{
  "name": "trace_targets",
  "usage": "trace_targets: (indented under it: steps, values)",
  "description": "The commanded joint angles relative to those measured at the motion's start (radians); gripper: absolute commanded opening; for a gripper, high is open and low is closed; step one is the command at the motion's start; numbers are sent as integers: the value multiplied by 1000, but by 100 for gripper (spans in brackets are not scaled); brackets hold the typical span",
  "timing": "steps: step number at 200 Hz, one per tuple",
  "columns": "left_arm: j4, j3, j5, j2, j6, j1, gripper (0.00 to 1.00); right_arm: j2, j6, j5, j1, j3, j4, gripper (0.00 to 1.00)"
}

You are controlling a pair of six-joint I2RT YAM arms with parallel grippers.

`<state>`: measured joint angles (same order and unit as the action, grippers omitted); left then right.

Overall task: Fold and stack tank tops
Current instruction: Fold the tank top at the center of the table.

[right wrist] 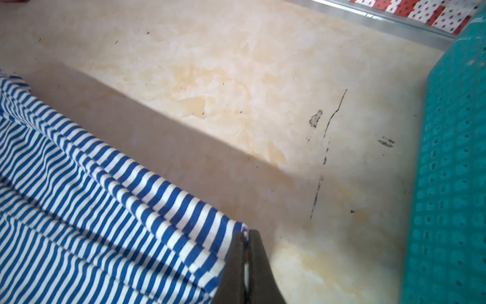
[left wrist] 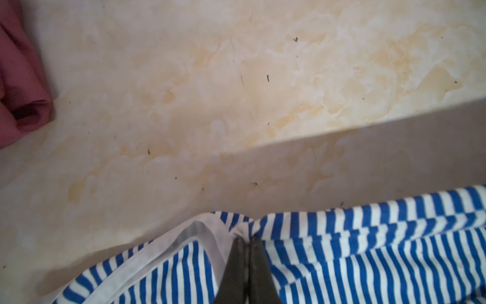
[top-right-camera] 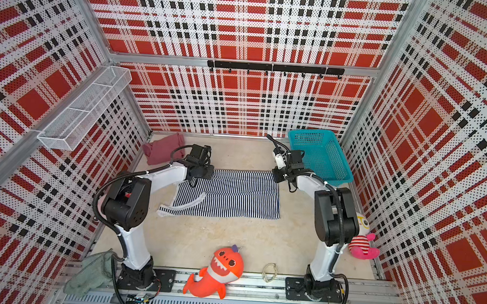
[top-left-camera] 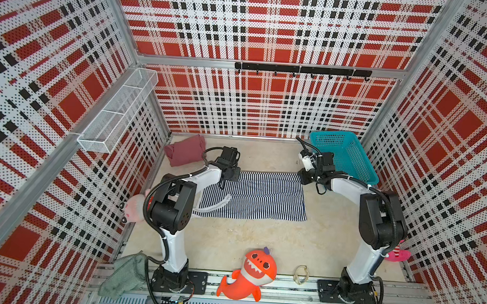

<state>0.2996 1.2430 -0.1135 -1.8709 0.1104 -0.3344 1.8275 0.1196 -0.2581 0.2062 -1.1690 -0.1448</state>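
Across the middle of the table [top-left-camera: 230, 239], the striped tank top [top-left-camera: 253, 197] lies spread almost flat, with its straps toward my left arm and its hem toward my right. I have both claws on its far edge. In the left wrist view the left gripper [left wrist: 247, 237] is pinched tight on a fold of cloth right beside the white armhole binding. In the right wrist view the right gripper [right wrist: 246, 233] is clamped just as tightly on the far hem corner, and the fabric rises in ridges up to it.

The maroon tank top [top-left-camera: 185, 150] sits already folded in the far left corner, well apart from the striped one. The teal basket [top-left-camera: 334, 133] stands just beside my right claw.

I judge this to be the start of the first fold on the second garment. Next I need to lift both corners together with the edge taut between them, carry it toward me over the shirt, and lay it on the near edge. The loose strap at the near left may need tucking.
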Motion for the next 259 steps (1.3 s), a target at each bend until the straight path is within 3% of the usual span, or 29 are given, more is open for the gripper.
trace_targets:
  steps: [1, 47, 125, 132, 143, 153, 159, 163, 183, 212, 259]
  values:
    - [-52, -59, -47, 74, 3, -11, 0, -77, 55, -35, -5, 49, 17, 0]
    - [-72, -183, -108, 164, 48, -60, 0, -183, 34, -8, -5, 174, 30, 0]
    - [-127, -443, -245, 356, 249, -172, 0, -327, -37, 41, -6, 371, 52, 0]
    - [-133, -466, -266, 379, 255, -182, 9, -345, -48, 42, -6, 388, 51, 0]
    - [-147, -500, -276, 416, 300, -191, 33, -376, -66, 50, -6, 415, 50, 12]
    - [-151, -525, -273, 453, 319, -192, 59, -411, -89, 61, -7, 434, 40, 32]
    - [-148, -534, -275, 475, 326, -192, 67, -432, -105, 66, -7, 442, 32, 43]
    - [-142, -537, -281, 489, 331, -193, 69, -446, -116, 69, -7, 445, 26, 45]
    - [-105, -523, -286, 554, 343, -179, 69, -516, -175, 85, -7, 466, 20, 50]
    - [-105, -466, -169, 551, 336, -148, 64, -507, -235, 84, -7, 416, -59, 49]
    - [-194, -388, -38, 387, 346, -184, 54, -408, -394, 91, 7, 348, -80, 36]
